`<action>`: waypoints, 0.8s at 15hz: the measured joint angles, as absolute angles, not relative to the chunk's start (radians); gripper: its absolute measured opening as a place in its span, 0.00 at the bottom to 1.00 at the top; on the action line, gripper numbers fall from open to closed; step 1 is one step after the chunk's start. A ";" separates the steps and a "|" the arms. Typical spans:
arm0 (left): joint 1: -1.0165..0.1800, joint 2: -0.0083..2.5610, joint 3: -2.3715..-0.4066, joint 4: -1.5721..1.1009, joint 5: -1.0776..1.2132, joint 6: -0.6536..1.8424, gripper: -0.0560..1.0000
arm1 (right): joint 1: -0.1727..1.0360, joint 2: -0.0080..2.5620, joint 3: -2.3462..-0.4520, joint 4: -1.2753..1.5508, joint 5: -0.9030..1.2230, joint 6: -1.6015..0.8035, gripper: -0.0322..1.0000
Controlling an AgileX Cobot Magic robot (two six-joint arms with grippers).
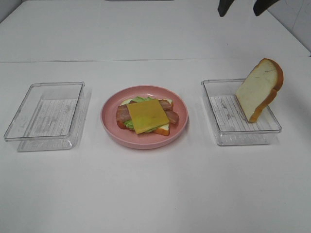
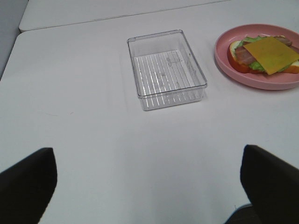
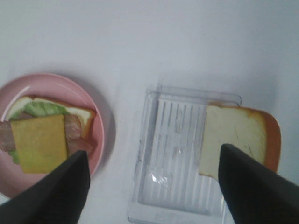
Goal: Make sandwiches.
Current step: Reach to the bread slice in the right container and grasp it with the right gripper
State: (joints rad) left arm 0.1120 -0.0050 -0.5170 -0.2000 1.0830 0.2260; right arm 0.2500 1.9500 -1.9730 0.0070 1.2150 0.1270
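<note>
Centrally on the matte white bench: a round pink plate, glossy, with a raised rim. On it, the open sandwich stack: bottom bread slice, white with an orange-brown crust, then ruffled green lettuce, two reddish-brown bacon strips laid across, and on top a smooth, flat, square yellow cheese slice, turned a little out of line with the bread.

Left of the plate, well apart: a clear plastic tray, rectangular with rounded corners and a ribbed floor, holding nothing. Right of the plate: a second clear ribbed tray of the same shape. Inside it, a second bread slice, tilted up on edge and leaning toward the tray's far right side, soft white face toward the plate, orange-brown crust along the top and back.

Left tool: dark, blunt fingers spread wide apart, nothing between them, hovering over bare bench near the left tray. Right tool: dark fingers also spread, gripping nothing, high above the right tray and plate; only the tips visible at the top edge of the high view.

No brand, label or readable writing anywhere.
</note>
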 joint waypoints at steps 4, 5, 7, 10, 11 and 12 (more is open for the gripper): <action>0.112 -0.005 -0.517 -0.200 1.083 0.226 0.99 | 0.193 1.916 -1.818 0.000 1.222 0.108 0.75; 0.112 -0.005 -0.517 -0.200 1.083 0.226 0.99 | 0.131 1.942 -1.798 0.007 1.222 0.090 0.75; 0.112 -0.005 -0.517 -0.200 1.083 0.226 0.99 | 0.083 1.976 -1.798 0.017 1.221 0.071 0.75; 0.112 -0.005 -0.517 -0.200 1.083 0.226 0.99 | 0.012 2.053 -1.796 0.053 1.220 0.010 0.75; 0.112 -0.005 -0.517 -0.200 1.083 0.226 0.99 | 0.004 2.079 -1.796 0.060 1.220 0.000 0.75; 0.112 -0.005 -0.517 -0.200 1.083 0.226 0.99 | 0.003 2.090 -1.796 0.061 1.220 0.000 0.75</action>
State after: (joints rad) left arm 0.1120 -0.0050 -0.5170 -0.2000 1.0830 0.2260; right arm 0.0030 2.0900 -1.7960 0.0610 1.2200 0.0000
